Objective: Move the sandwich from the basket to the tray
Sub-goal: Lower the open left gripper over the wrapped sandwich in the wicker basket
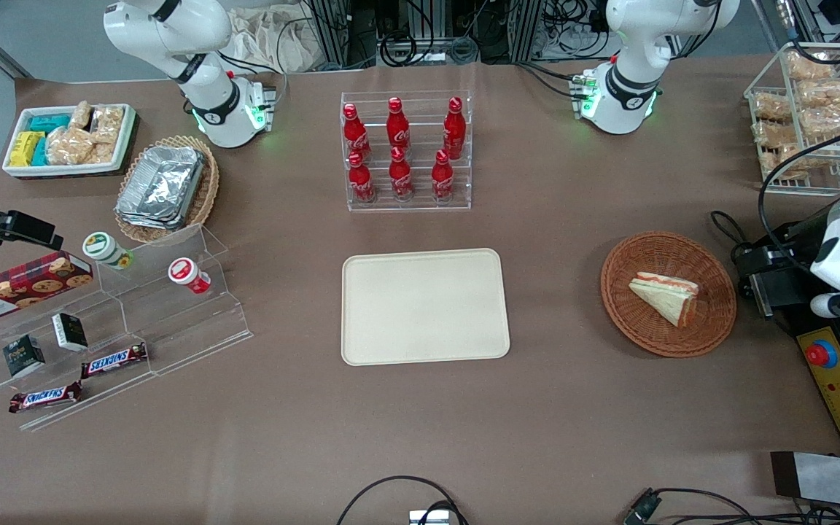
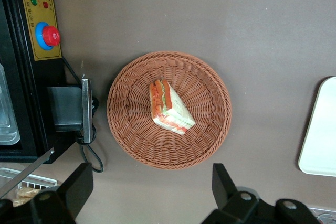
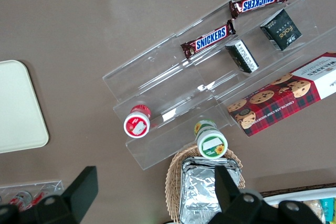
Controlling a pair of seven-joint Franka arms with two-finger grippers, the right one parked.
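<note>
At the approach step, judging by the layout: nothing lifted yet, nothing delivered. Empty tray (image 1: 425,306) flat at mid-table; basket (image 1: 653,248) at three o'clock from it in the front view, well apart, toward the working arm's end. Sandwich (image 1: 666,295) lying on its side in the basket, near the middle, with its red-orange and green filling edge showing. Gripper (image 2: 151,177) hovering high above the table just beside the basket rim, fingers spread wide with nothing between them. Next, most likely: centre over the wedge, descend into the basket, close across the two bread faces (soft-looking, so probably gently), lift above the woven rim, then carry toward nine o'clock and set down on the tray. Plain brown table (image 1: 420,437), matte and level, with open space between basket and tray. At twelve o'clock from the tray, a clear rack of red bottles (image 1: 407,152), standing clear of the likely carry path. At nine o'clock, toward the parked arm's end, a clear stepped stand (image 1: 143,321) with snack bars and small cups. Close to the basket at three o'clock, a black control box (image 1: 839,379) with a red button, and loose cables nearby.
</note>
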